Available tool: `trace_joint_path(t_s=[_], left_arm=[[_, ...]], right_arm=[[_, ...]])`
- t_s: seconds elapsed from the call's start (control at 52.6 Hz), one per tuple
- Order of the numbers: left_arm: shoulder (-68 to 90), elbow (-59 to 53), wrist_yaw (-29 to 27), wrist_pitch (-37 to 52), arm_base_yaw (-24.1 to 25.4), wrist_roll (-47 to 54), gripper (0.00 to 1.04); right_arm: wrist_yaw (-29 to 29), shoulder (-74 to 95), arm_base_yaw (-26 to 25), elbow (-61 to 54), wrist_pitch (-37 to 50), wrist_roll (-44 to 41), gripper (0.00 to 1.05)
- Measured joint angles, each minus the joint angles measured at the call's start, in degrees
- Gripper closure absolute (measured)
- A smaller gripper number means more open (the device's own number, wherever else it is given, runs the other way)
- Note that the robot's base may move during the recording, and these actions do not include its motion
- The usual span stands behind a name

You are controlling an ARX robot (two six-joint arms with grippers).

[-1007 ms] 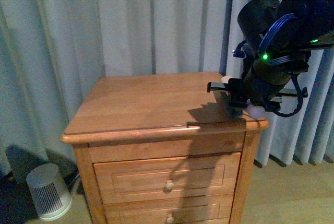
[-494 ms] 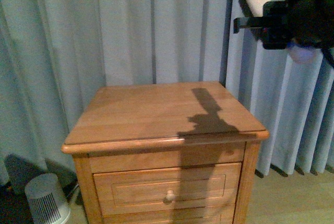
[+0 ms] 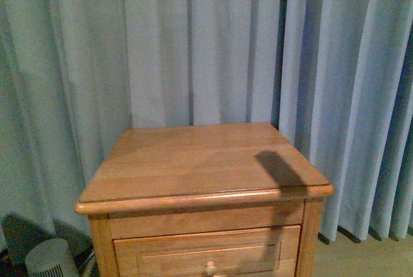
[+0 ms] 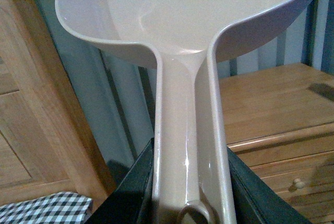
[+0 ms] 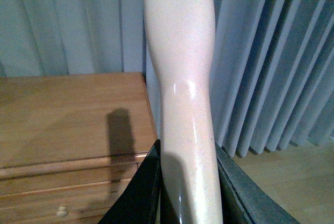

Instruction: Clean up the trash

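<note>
With the left gripper (image 4: 189, 182) clamped on the beige dustpan (image 4: 182, 4) and the right gripper (image 5: 188, 182) clamped on a cream plastic handle (image 5: 180, 51), I'd first locate the tissue wad, which shows in no view, the wooden nightstand (image 3: 193, 161) included, before lowering either tool.

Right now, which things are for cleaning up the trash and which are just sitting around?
For the job: dustpan, beige handle, each held in jaws.
Just sitting around: nightstand, curtains, checked cloth.
</note>
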Motion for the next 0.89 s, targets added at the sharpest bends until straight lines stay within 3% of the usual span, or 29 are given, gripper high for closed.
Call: trace_joint_path(t_s=[0.247,0.893], left_arm=[[0.0,0.0,0.0,0.0,0.0,0.0,0.77],[0.0,0.0,0.8,0.0,-0.1,0.0,0.77]], right_arm=[[6.4,-13.7,2.4,-5.6,-5.4,-0.1,0.84],[7.2,-16.3,2.0,-7.6,-7.2,2.7,0.84]])
